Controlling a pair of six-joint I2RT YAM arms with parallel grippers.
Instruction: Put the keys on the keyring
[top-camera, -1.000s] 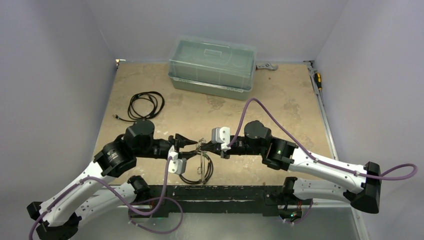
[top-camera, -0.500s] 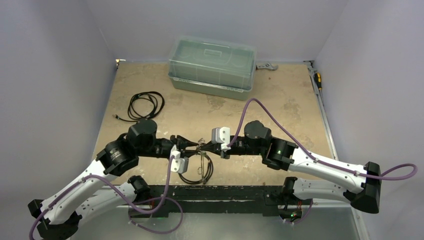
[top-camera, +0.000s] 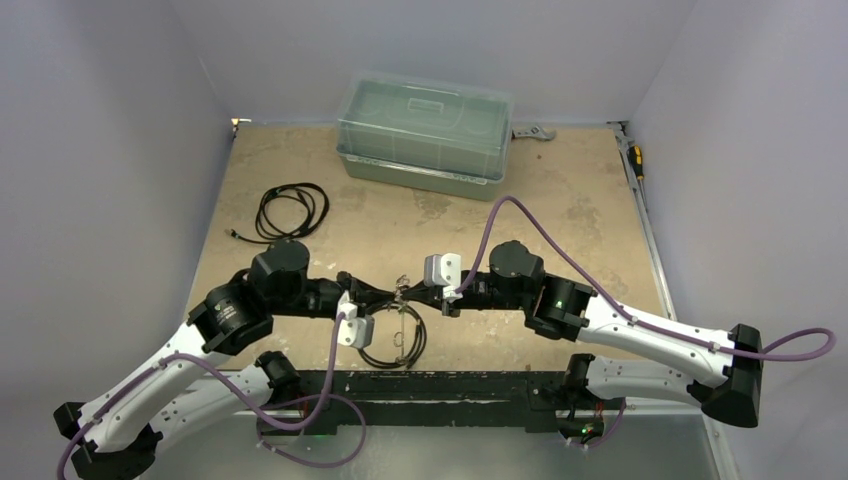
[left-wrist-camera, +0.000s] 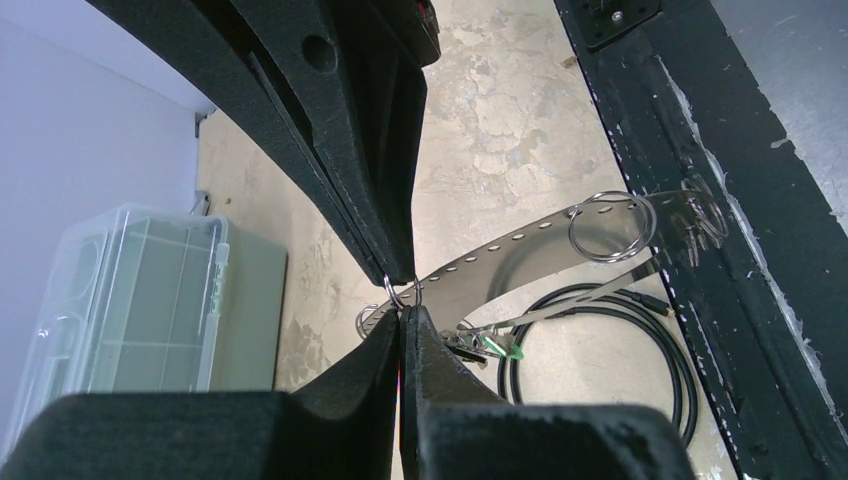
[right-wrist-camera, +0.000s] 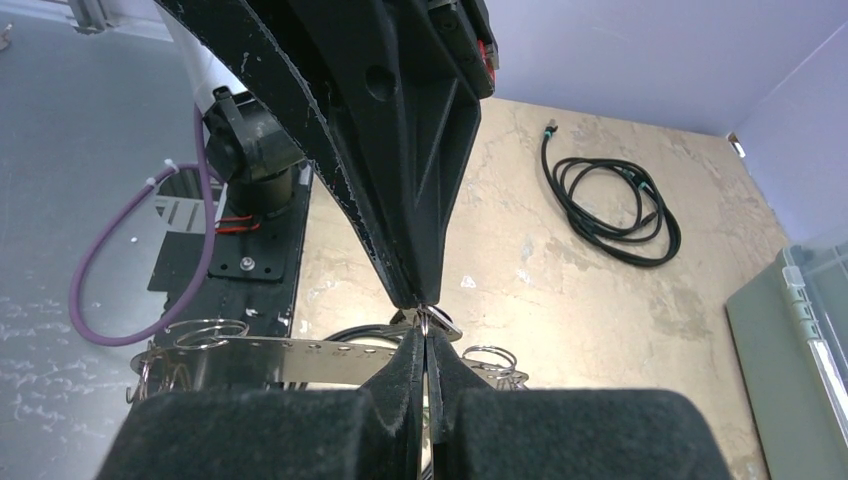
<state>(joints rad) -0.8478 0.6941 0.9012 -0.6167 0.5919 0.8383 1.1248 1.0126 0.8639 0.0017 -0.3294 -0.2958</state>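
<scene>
1 scuffed tan tabletop (top-camera: 560, 200) sits between lilac walls (top-camera: 120, 150). Left gripper (left-wrist-camera: 402, 300) and right gripper (right-wrist-camera: 428, 322) meet at 6 o'clock, each pinched tight on small silvery ring (right-wrist-camera: 447, 325).

Matt black, finely grained plastic on the fingers (left-wrist-camera: 340, 150). Bright polished metal for the perforated strip (left-wrist-camera: 500, 262), thin glossy steel wire for the small ring (left-wrist-camera: 392, 292). Rough, blotchy, worn beige board as the surface (top-camera: 560, 200). Smooth translucent plastic for the far box (top-camera: 425, 130). Scuffed, chipped black paint on the near rail (left-wrist-camera: 740, 200).
</scene>
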